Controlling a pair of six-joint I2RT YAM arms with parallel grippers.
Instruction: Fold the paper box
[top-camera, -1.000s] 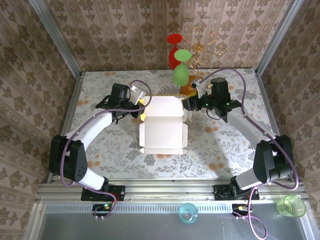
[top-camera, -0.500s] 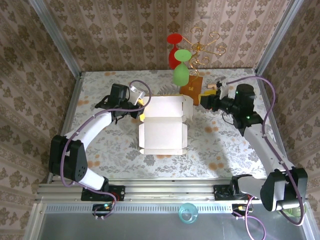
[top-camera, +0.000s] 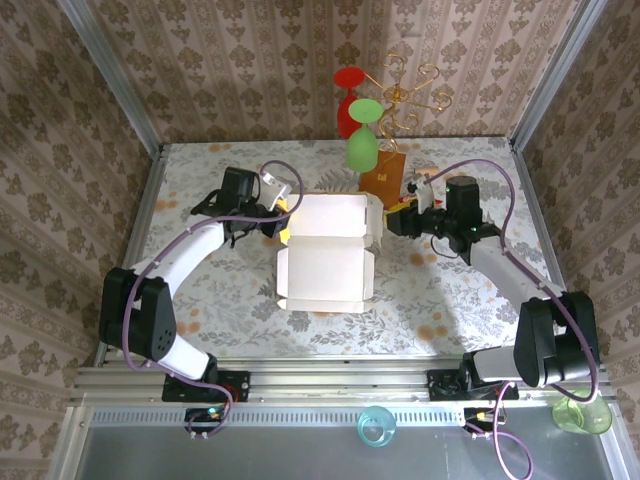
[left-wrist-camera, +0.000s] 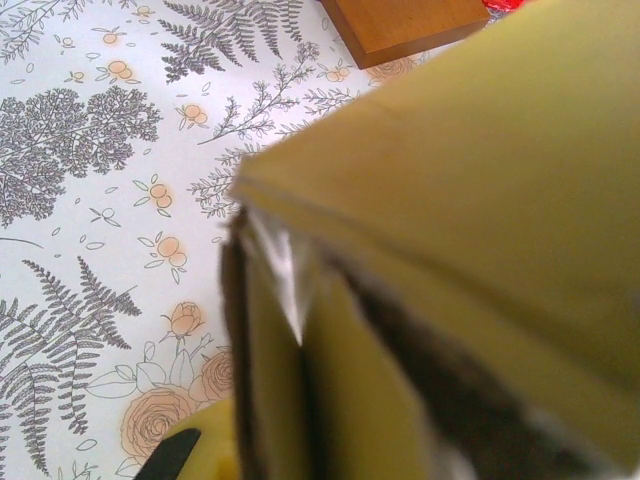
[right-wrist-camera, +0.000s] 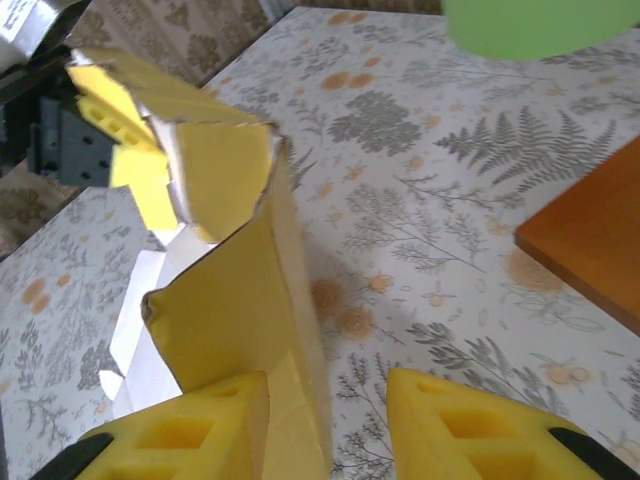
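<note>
Paper box (top-camera: 325, 255) mid-table, white inside up, just near-left of wooden block (top-camera: 383, 178); left gripper (top-camera: 280, 214) at box edge away from block; right gripper (top-camera: 397, 221) at box edge nearest block; step in hand, by look: raising side walls.
Left wrist: jaws clenched on yellow wall; block beyond it.
Right wrist: jaws apart, straddling upright wall on block side, not yet clamped; next likely calls for closing on wall, then folding it inward.

One paper box (top-camera: 325, 255); one wooden block (top-camera: 384, 176); two goblets (top-camera: 362, 148); two cups (top-camera: 376, 427).
</note>
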